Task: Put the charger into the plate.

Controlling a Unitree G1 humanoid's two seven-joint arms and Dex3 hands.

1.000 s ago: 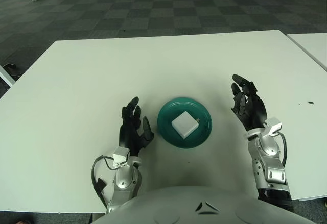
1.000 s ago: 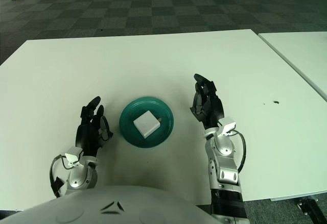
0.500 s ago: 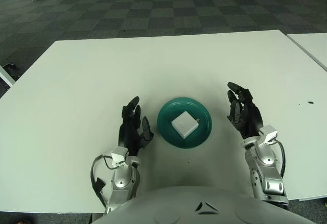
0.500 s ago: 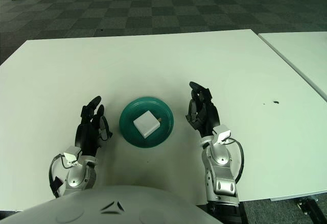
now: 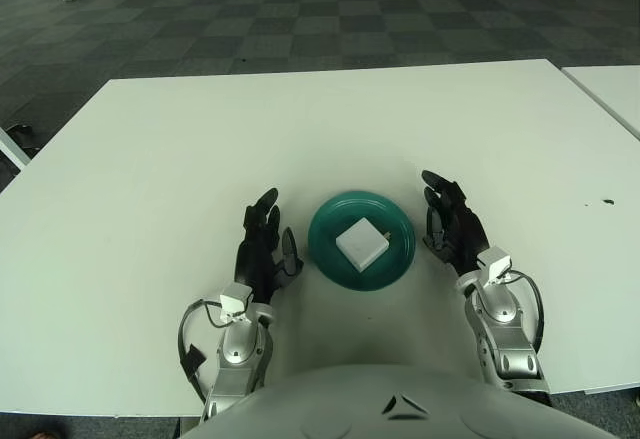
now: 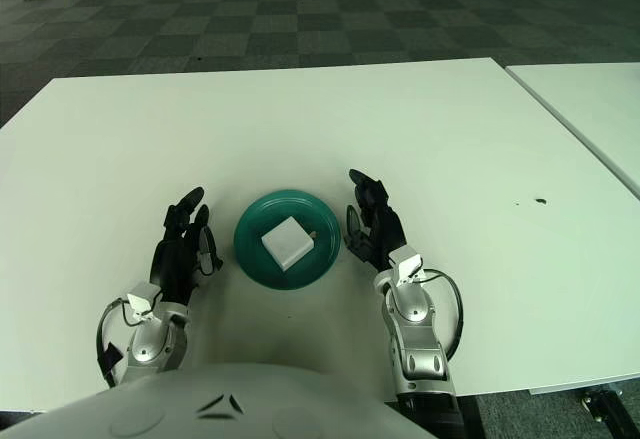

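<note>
A white square charger [image 5: 361,243] lies inside a teal plate [image 5: 331,227] on the white table, near its front middle. My right hand [image 5: 449,225] is just right of the plate, fingers spread and empty. My left hand [image 5: 264,244] hovers above the table just left of the plate, fingers relaxed and empty. Neither hand touches the charger.
The white table [image 5: 300,129] stretches far back and to both sides. A second table [image 5: 612,89] stands at the right with a gap between. A small dark speck [image 5: 607,200] lies at the far right. Dark checkered carpet lies beyond.
My right hand has moved down and left, from well right of the plate to close beside its right rim. The left hand and the charger have stayed put.
</note>
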